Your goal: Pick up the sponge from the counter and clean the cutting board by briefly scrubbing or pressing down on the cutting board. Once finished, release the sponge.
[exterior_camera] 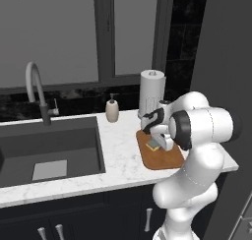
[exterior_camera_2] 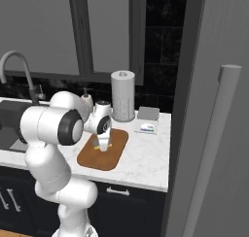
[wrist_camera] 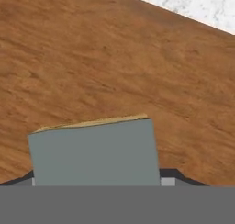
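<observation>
The two-finger gripper [exterior_camera: 155, 143] grips the small yellow, grey-green-topped sponge [wrist_camera: 94, 152] between wide jaws. The sponge sits on the flat brown wooden cutting board [exterior_camera: 162, 159].

A dark sunken sink [exterior_camera: 49, 150] lies at the left with a pale rectangular patch [exterior_camera: 49, 169] on its floor, and a curved grey faucet [exterior_camera: 37, 89] rises behind it at the far edge. Right of the sink, a small beige soap bottle [exterior_camera: 112, 109] with a pump top stands near the back wall, and a tall white paper towel roll [exterior_camera: 151, 94] stands upright farther right. Beyond the roll, near the right end, sit a flat grey box [exterior_camera_2: 148, 113] and a small blue-and-white item [exterior_camera_2: 146, 128] just in front of it.
</observation>
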